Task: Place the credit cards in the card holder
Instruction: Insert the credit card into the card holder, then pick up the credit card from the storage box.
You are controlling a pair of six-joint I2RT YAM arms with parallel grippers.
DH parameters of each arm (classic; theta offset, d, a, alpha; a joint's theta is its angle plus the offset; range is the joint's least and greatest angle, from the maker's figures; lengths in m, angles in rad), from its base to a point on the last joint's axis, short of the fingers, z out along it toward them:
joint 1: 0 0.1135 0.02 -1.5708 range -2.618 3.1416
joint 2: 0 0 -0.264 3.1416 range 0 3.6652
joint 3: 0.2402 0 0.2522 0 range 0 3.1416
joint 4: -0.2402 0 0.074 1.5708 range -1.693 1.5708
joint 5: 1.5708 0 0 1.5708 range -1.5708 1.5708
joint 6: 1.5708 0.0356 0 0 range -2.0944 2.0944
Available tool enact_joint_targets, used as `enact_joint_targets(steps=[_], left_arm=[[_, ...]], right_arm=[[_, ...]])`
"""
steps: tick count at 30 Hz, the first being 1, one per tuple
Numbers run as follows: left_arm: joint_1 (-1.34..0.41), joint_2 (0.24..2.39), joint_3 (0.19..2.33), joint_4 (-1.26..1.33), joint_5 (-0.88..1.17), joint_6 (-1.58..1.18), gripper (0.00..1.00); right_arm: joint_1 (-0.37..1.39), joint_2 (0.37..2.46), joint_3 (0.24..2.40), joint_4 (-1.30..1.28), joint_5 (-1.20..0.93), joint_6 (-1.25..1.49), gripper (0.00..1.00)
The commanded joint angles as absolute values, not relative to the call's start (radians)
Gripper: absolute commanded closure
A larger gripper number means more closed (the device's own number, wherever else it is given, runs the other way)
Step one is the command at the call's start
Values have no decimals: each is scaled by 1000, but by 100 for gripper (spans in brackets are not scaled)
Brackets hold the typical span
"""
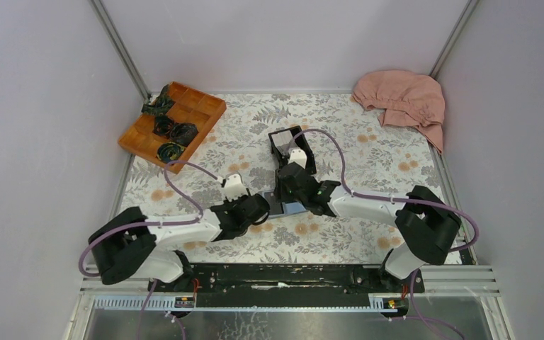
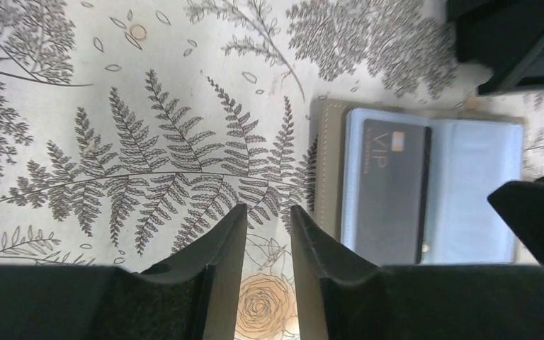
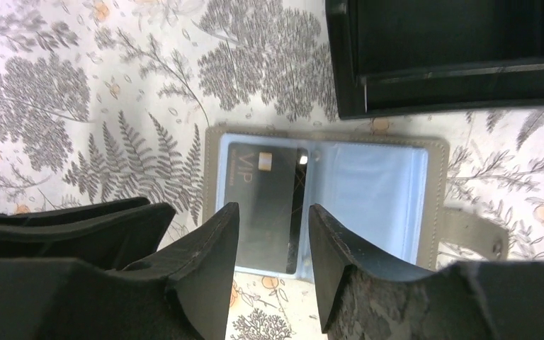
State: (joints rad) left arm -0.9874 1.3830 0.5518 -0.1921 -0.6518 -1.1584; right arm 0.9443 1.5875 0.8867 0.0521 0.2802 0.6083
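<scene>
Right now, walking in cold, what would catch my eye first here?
The right gripper hovers open over an opened grey card holder at centre, the left gripper open beside it; a dark VIP card fills its left half. An orange wooden tray sits far left, a crumpled pink cloth far right.

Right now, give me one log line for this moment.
card holder: lying open | dark VIP card: in one sleeve, other sleeve empty | left gripper: open, empty, beside holder | right gripper: open, empty, above holder

The card holder (image 3: 368, 198) lies open and flat near the centre of the worktop (image 3: 113, 85), grey-rimmed, blue sleeves facing up. A dark VIP card (image 3: 265, 205) fills its 9 o'clock half.
</scene>
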Motion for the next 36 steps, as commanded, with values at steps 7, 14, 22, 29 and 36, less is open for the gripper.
enact_joint_targets(steps=[7, 14, 22, 29, 36], left_arm=[[-991, 1120, 569, -286, -750, -1043, 18], [-989, 962, 484, 6, -649, -792, 0], [-844, 875, 372, 260, -384, -719, 0], [-801, 984, 437, 273, -320, -777, 0], [-792, 968, 392, 363, -317, -705, 3]], right_arm=[[808, 1539, 1076, -44, 320, 444, 49], [739, 1606, 1193, -39, 319, 311, 34], [648, 1741, 1330, -12, 186, 272, 36], [584, 1834, 1401, 2, 114, 263, 36], [547, 1900, 1462, -11, 38, 256, 38]])
